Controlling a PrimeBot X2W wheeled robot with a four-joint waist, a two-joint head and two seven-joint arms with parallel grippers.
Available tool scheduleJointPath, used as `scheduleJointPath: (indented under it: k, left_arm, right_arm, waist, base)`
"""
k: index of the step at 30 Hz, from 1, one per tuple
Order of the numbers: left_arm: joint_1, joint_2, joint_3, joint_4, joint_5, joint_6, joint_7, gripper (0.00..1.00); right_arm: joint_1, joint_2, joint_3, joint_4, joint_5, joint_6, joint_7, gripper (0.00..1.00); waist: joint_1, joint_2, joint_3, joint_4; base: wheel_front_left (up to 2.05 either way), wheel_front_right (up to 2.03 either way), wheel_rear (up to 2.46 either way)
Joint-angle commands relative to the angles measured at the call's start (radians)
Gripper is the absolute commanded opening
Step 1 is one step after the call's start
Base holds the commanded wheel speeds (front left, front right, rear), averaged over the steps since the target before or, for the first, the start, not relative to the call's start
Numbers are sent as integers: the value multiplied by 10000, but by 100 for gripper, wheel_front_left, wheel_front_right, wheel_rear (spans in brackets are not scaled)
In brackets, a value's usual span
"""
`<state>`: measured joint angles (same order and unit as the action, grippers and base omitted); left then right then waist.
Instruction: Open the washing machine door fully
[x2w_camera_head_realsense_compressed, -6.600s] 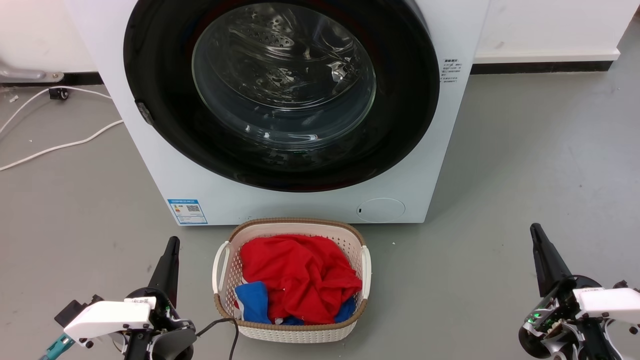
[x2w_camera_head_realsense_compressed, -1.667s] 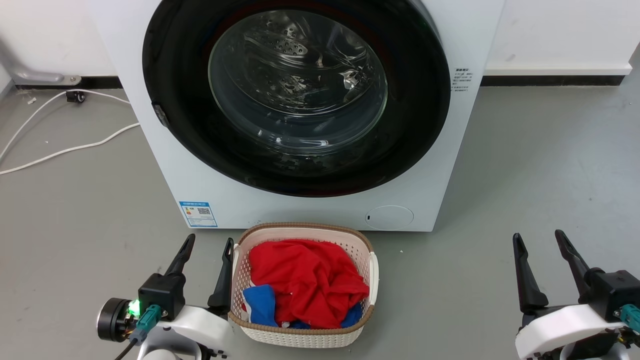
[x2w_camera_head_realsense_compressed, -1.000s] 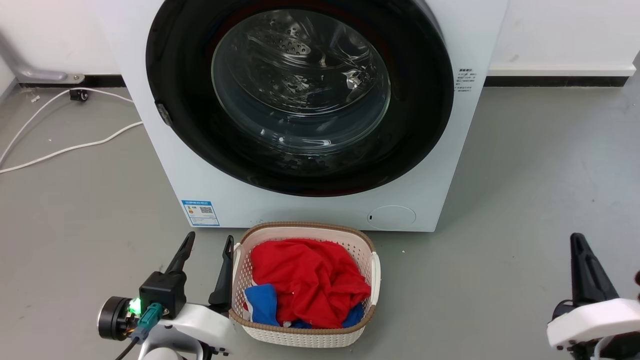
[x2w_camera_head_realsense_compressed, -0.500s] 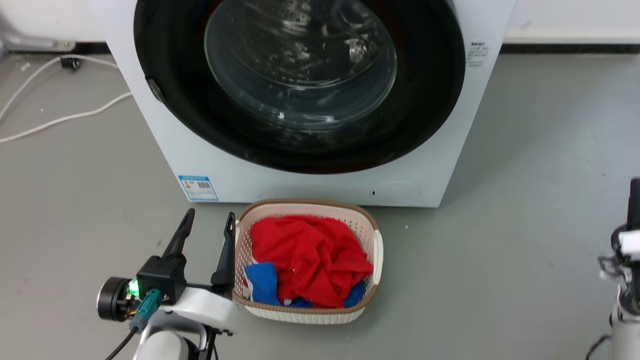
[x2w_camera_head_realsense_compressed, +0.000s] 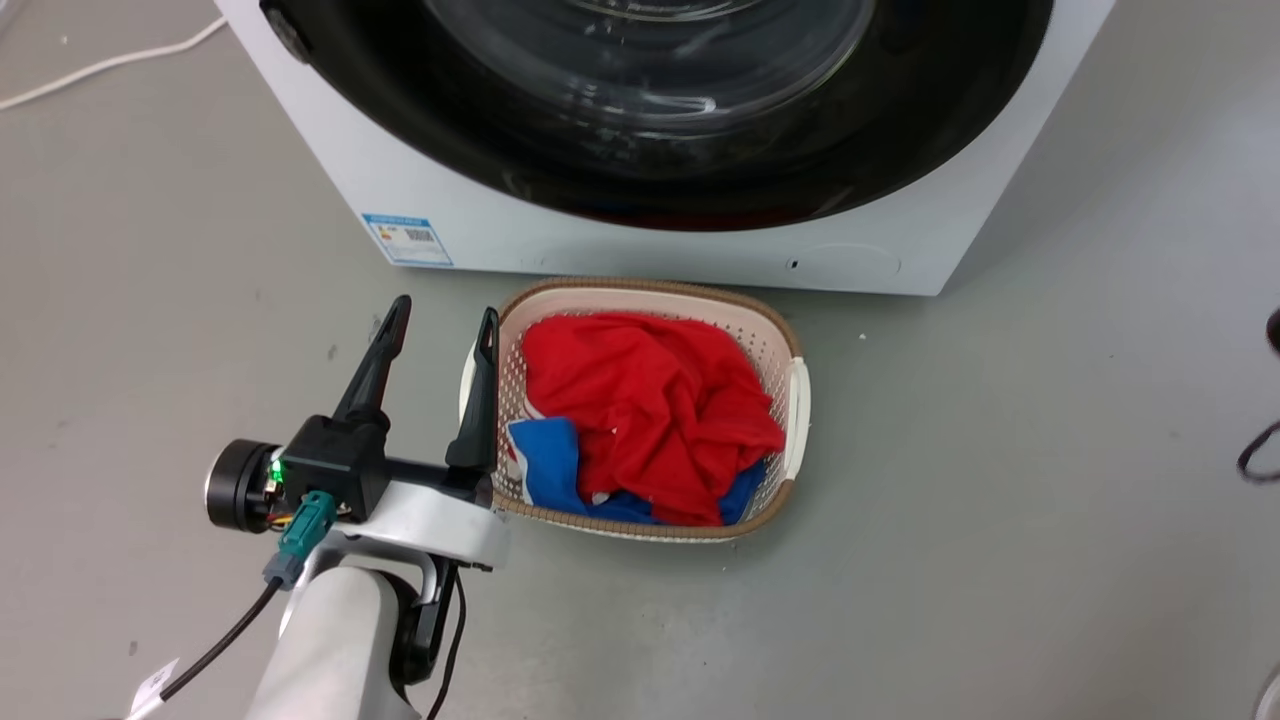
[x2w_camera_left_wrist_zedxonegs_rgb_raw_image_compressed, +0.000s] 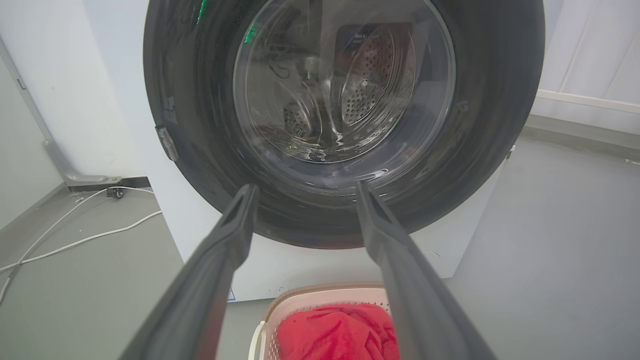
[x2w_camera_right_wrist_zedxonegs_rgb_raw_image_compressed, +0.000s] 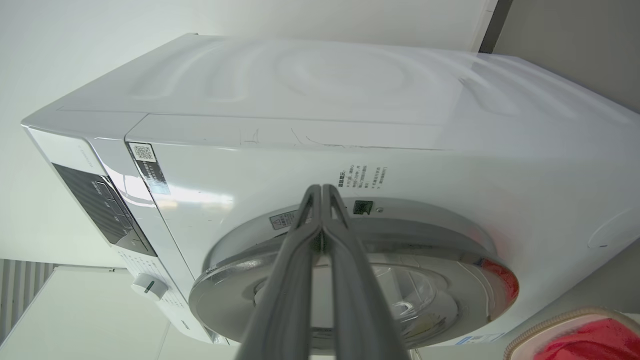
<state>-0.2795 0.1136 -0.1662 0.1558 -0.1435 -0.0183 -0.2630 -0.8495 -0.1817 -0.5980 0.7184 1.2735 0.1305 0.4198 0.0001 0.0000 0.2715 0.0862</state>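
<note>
The washing machine (x2w_camera_head_realsense_compressed: 650, 240) is a white box at the top of the head view. Its round glossy black washing machine door (x2w_camera_head_realsense_compressed: 700, 170) stands slightly ajar from the front, and the steel drum shows through the glass. My left gripper (x2w_camera_head_realsense_compressed: 442, 308) is open and empty, low over the floor, just left of the basket. In the left wrist view, the left gripper (x2w_camera_left_wrist_zedxonegs_rgb_raw_image_compressed: 305, 186) points at the lower part of the door (x2w_camera_left_wrist_zedxonegs_rgb_raw_image_compressed: 200, 150). In the right wrist view, my right gripper (x2w_camera_right_wrist_zedxonegs_rgb_raw_image_compressed: 321, 187) is shut on nothing and aims at the door's rim (x2w_camera_right_wrist_zedxonegs_rgb_raw_image_compressed: 450, 260) from the side of the machine (x2w_camera_right_wrist_zedxonegs_rgb_raw_image_compressed: 350, 100).
A white woven laundry basket (x2w_camera_head_realsense_compressed: 640, 292) holding red and blue clothes (x2w_camera_head_realsense_compressed: 640, 400) stands on the grey floor right before the machine. A white cable (x2w_camera_head_realsense_compressed: 100, 65) runs over the floor at the far left. A small grey catch (x2w_camera_left_wrist_zedxonegs_rgb_raw_image_compressed: 167, 142) sits on the door's left edge.
The head camera has tilted down and drawn closer to the machine. My right gripper has shut and left the head view at the right. The left gripper has opened; the door has not moved.
</note>
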Motion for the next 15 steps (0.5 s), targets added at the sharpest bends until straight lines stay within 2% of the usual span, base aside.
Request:
scheduleJointPath:
  k: [1, 5, 15]
  left_arm:
    - [-216, -52, 13, -74, 87, -33, -26, 100]
    - [-443, -133, 10, -210, 136, -42, -26, 100]
    - [-1003, -323, -83, -447, 236, -132, -26, 100]
  right_arm:
    - [-638, -246, 62, 319, 42, 4, 353, 0]
    - [-1979, -481, 389, 887, 12, 4, 1238, 0]
    - [-4666, -852, 1568, 2386, -1399, 4, 2470, 0]
  waist:
    - [-1, 0, 368, 228]
    - [-1, 0, 733, 356]
    - [-1, 0, 1611, 676]
  base:
    - [0, 0, 0]
    - [0, 0, 0]
    - [0, 0, 0]
